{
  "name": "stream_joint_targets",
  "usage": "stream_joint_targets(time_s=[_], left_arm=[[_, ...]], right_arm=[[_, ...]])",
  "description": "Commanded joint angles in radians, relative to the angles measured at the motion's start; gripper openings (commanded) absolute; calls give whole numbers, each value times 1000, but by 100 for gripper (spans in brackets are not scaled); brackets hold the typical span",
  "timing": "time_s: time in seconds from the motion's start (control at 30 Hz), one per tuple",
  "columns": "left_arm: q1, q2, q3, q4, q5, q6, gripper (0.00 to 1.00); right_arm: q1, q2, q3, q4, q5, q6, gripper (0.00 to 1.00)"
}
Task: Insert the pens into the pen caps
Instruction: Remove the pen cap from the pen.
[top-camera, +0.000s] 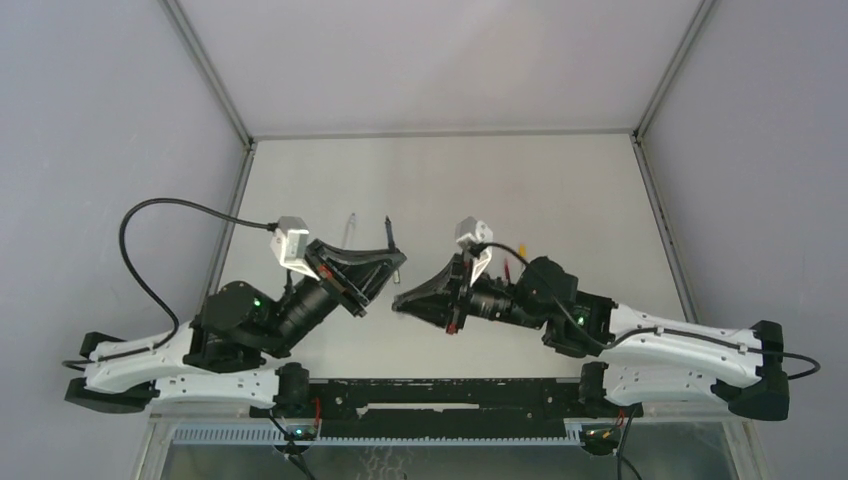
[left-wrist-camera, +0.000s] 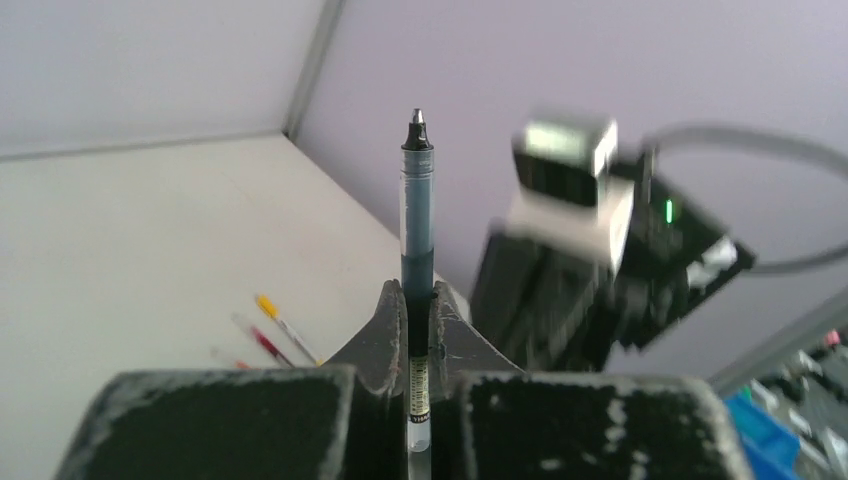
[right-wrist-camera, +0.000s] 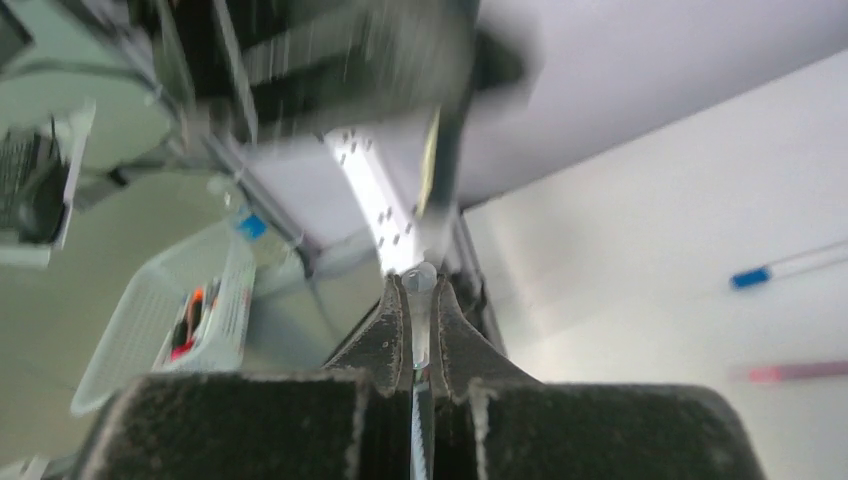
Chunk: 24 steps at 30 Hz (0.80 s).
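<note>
Right, left end effector is clamped low on the black pen, tip out; right end effector is pinched on a short clear piece, likely a cap. Looks light, stiff, slick plastic: grip mid-barrel. Other pens lie on the tabletop.

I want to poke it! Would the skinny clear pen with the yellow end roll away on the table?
Probably, if nudged sideways: the thin clear pen with the yellow end lies flat on the smooth white table. It looks light, being slim plastic, and likely stiff, since it lies straight.
</note>
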<state>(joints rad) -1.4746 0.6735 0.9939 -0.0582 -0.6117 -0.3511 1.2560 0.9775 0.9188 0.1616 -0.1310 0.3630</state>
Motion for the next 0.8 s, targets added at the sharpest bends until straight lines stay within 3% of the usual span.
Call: stream_joint_targets(time_s=[0.0,0.27,0.4,0.53,0.77], left_arm=[[52,-62,15,204,-83,40,0],[133,-60,76,174,-28,87,0],[154,-18,164,-23,45,67,0],[155,-3,171,-144,114,17,0],[154,10,116,-217,169,-122,0]], right_arm=[[125,40,-98,-106,63,-5,0],[252,44,-227,-65,277,69,0],[231,-98,-229,-101,458,-1,0],[203,-233,-242,-36,601,-206,0],[179,-364,-234,134,455,-808,0]])
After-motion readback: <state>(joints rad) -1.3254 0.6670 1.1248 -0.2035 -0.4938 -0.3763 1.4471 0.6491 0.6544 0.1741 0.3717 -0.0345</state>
